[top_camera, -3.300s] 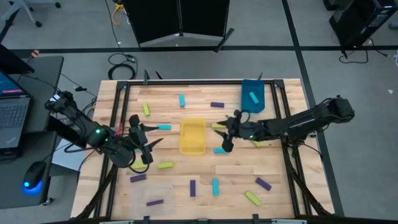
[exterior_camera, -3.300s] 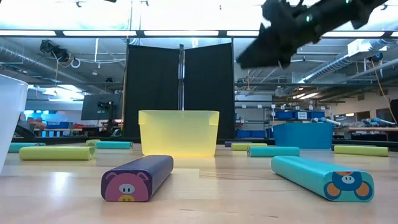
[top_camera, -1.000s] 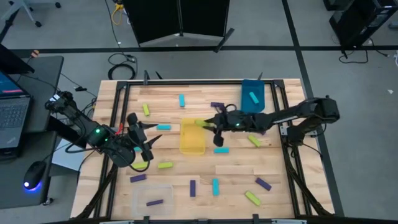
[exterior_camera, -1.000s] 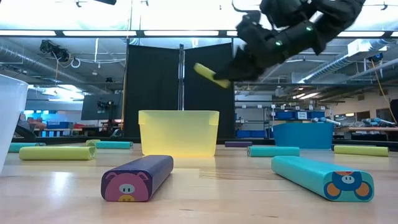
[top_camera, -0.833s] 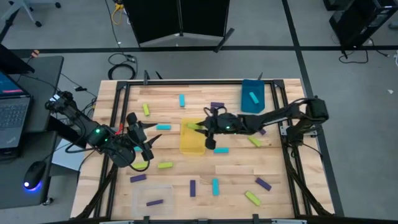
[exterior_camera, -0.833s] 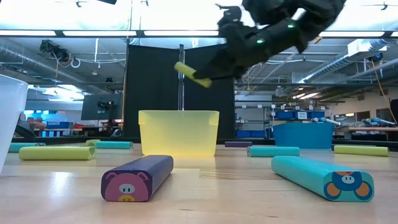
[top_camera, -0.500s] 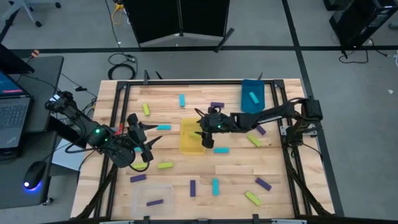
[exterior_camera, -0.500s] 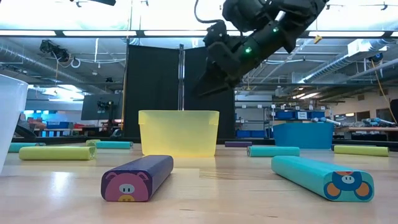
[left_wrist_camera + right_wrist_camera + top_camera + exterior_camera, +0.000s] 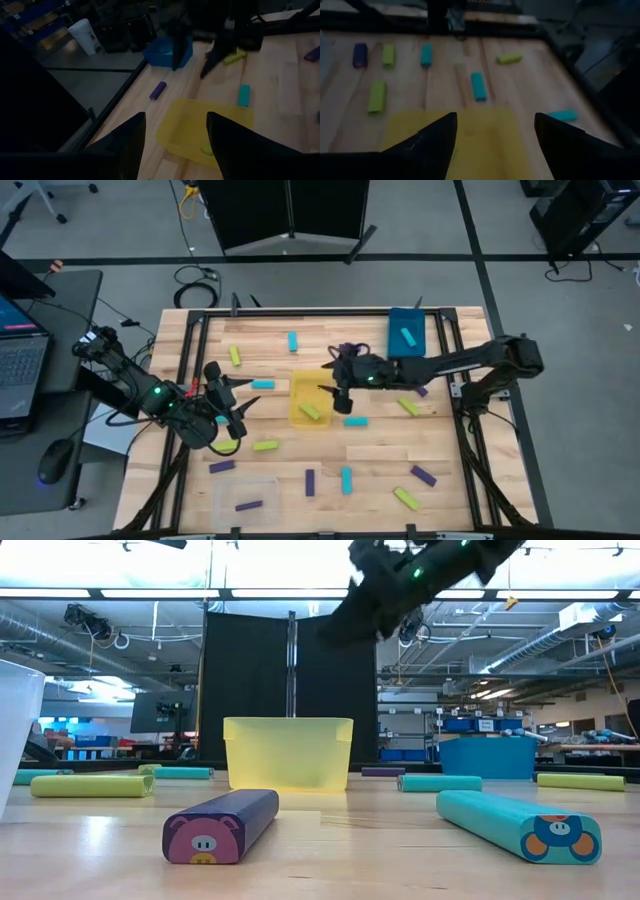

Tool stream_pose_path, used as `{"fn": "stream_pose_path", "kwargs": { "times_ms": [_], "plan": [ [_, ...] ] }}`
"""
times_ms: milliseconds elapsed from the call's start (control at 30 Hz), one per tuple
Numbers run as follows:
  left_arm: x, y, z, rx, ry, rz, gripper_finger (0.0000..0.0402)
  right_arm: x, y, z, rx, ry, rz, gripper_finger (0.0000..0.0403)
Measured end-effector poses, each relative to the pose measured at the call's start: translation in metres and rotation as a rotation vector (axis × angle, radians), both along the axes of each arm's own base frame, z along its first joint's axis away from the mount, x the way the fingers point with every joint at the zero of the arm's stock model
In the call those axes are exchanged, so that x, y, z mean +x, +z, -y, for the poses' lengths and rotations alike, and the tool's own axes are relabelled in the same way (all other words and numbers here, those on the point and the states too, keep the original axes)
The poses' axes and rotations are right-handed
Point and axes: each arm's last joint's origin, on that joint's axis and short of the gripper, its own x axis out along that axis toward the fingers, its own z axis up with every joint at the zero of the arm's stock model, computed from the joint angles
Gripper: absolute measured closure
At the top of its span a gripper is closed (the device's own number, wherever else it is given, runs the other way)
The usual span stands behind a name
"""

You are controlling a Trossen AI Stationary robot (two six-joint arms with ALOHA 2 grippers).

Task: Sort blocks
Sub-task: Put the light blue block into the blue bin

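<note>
The right pincer (image 9: 495, 145) is hanging with its two dark fingers (image 9: 427, 142) spread wide over a yellow bin (image 9: 465, 135) sitting on the wooden worktop (image 9: 445, 65). Beyond the bin, blocks are lying scattered: a cyan block (image 9: 478, 85), a yellow-green block (image 9: 377, 96), a purple block (image 9: 360, 54), and another yellow-green block (image 9: 509, 58) farther off.

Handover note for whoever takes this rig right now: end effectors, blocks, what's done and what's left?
Right end effector: open, empty, above the yellow bin's right edge.
Left end effector: open, empty, waiting at the table's left.
Done: one yellow-green block in the yellow bin, one cyan block in the blue bin, one purple block in the clear bin.
Left: the other blocks, scattered over the table.
</note>
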Motion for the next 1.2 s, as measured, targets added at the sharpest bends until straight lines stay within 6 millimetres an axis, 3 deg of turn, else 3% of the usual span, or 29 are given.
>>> {"fn": "stream_pose_path", "kwargs": {
  "times_ms": [133,300,567,867,1033,1200],
  "plan": [
    [0.001,-0.004,-0.002,0.011,0.014,-0.01,0.0184,-0.024,0.027,-0.002,-0.059,-0.04,0.048,0.0133],
    [0.018,-0.023,-0.02,-0.01,0.094,-0.088,0.0183,-0.061,0.045,0.0,-0.096,-0.11,0.11,0.0131],
    [0.048,-0.05,-0.079,-0.1,0.162,-0.371,0.0183,-0.105,0.038,-0.005,-0.058,-0.175,0.178,0.0133],
    [0.049,-0.069,-0.149,-0.247,-0.002,-0.664,0.0183,-0.119,0.011,-0.017,-0.003,-0.202,0.158,0.0144],
    [0.06,-0.095,-0.164,-0.333,-0.148,-0.812,0.0182,-0.119,0.005,-0.023,0.004,-0.192,0.177,0.0148],
    [0.072,-0.124,-0.169,-0.376,-0.174,-0.952,0.0161,-0.119,0.002,-0.028,0.009,-0.169,0.203,0.0152]
  ]
}}
